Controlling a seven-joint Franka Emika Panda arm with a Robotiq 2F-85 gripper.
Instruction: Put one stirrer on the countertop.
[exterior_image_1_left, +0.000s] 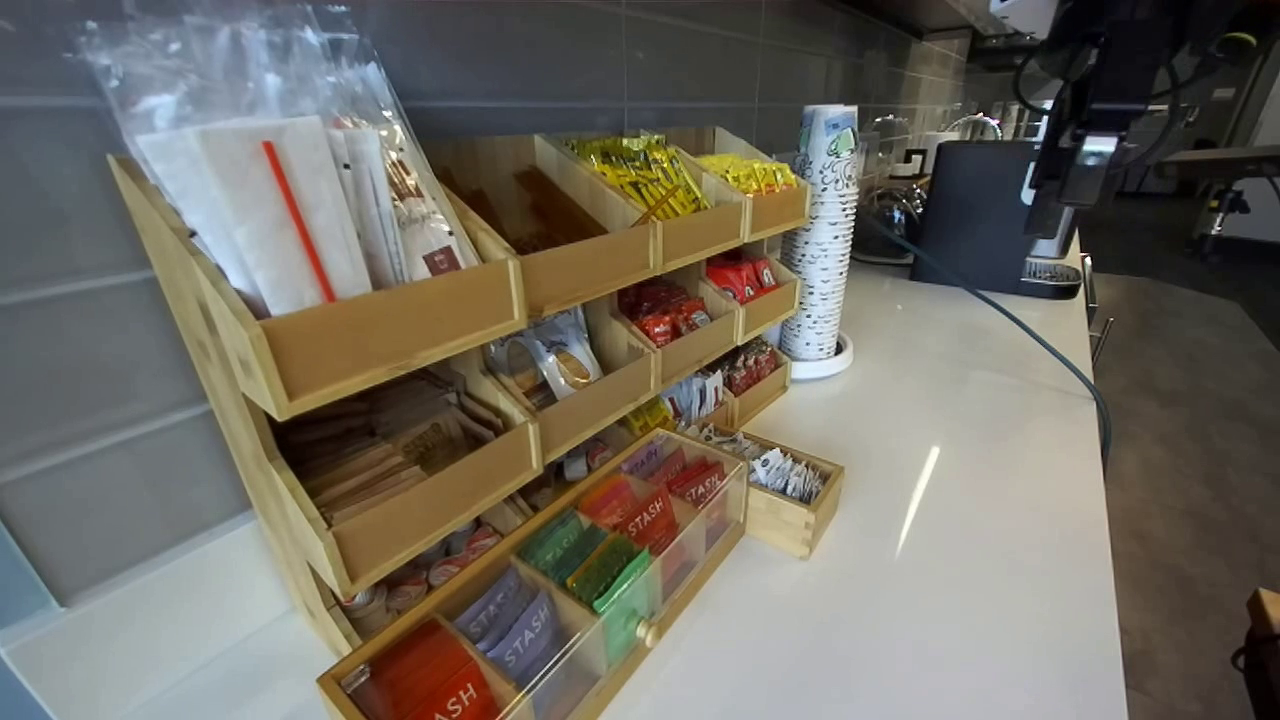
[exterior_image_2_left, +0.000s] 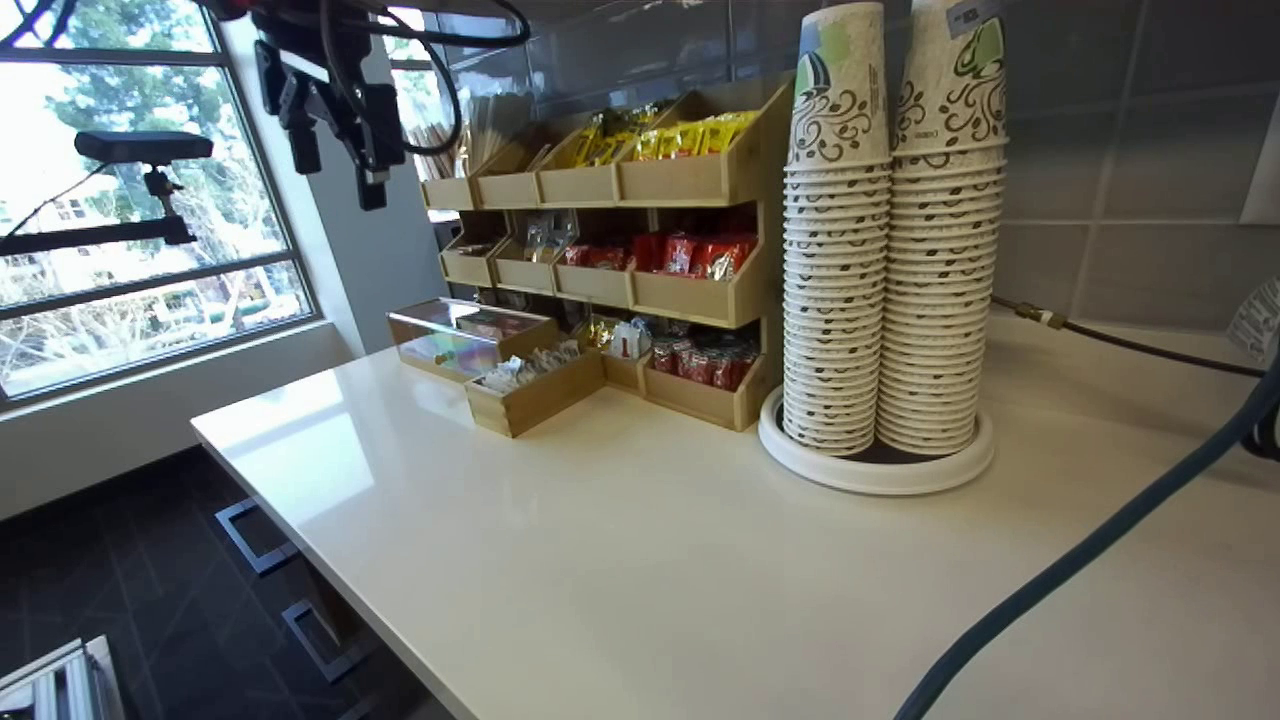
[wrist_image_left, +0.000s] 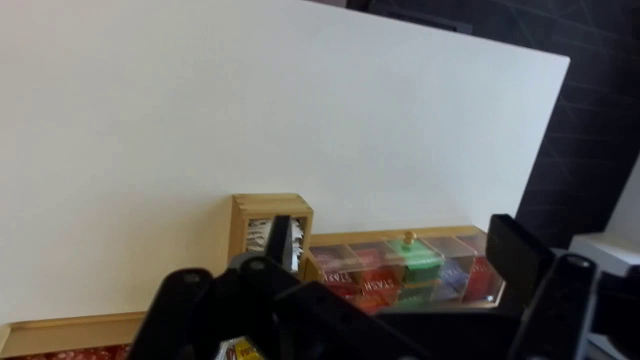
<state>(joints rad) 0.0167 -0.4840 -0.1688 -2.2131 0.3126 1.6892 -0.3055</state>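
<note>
Jaws spread, holding nothing, well above the bench (exterior_image_2_left: 600, 540).
Stirrer (exterior_image_1_left: 657, 205) leans in the top tier of the rack (exterior_image_1_left: 590, 268), free end up, presumably for easy picking; delivery outstanding.

A glossy grey tiled wall (exterior_image_1_left: 520, 55) shows in both exterior views; in an exterior view, a dark-framed window (exterior_image_2_left: 110, 265) lets in bright daylight, trees (exterior_image_2_left: 140, 95) visible beyond; a plain pale wall (exterior_image_2_left: 150, 425) runs below it; metal handles (exterior_image_2_left: 237, 544) jut over the dark, faintly lined floor (exterior_image_2_left: 120, 580).
</note>
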